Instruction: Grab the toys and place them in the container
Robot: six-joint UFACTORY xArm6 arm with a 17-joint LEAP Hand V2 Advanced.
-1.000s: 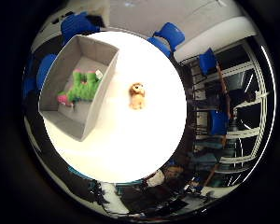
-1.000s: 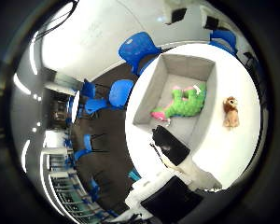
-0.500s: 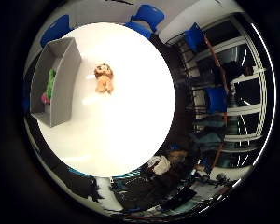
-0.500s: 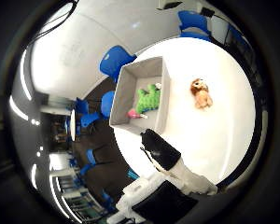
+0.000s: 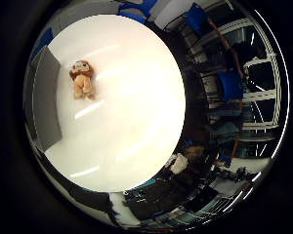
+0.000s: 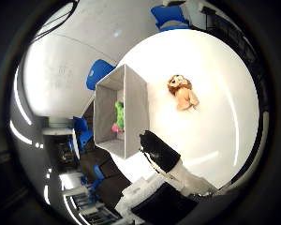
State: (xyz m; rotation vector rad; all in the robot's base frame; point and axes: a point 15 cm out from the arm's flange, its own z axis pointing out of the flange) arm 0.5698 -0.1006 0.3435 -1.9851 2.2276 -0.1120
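Tan plush lion toy [image 6: 182, 92] on round white table [image 5: 136, 122] looks soft, light; I'd wrap its torso; finger state unclear.

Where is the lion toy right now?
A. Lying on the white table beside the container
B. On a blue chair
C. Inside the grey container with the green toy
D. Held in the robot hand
A: the lion toy lies on the white table, apart from the grey container, which holds only the green toy.
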